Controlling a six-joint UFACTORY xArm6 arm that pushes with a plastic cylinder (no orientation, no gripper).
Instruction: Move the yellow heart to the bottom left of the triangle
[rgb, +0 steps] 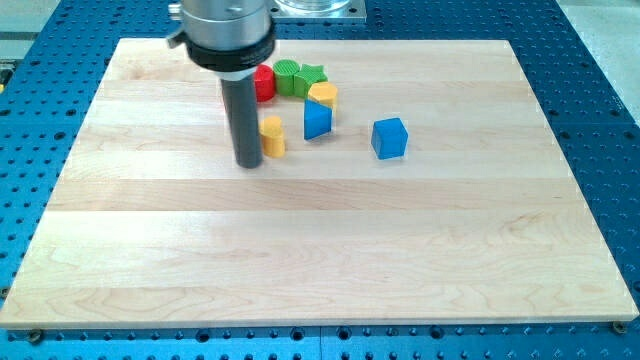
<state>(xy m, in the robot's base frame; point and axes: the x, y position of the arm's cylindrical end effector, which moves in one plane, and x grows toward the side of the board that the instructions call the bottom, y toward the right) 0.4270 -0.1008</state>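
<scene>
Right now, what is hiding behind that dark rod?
My tip rests on the wooden board, beside the yellow block at its right. Behind the rod, a red block peeks out; its left part is covered, so I cannot tell its shape.

Arm: one arm entered from the view's top, left of centre; only its lowest section showed.
Mount (228, 28): a wide cylindrical housing, grey above and black below, cut off by the view's top edge.
Rod (243, 115): straight, dark, upright, hung from the underside of the mount.
My tip (249, 163): the rod's lower end, set down at the board surface in the view's upper left-centre part.
</scene>
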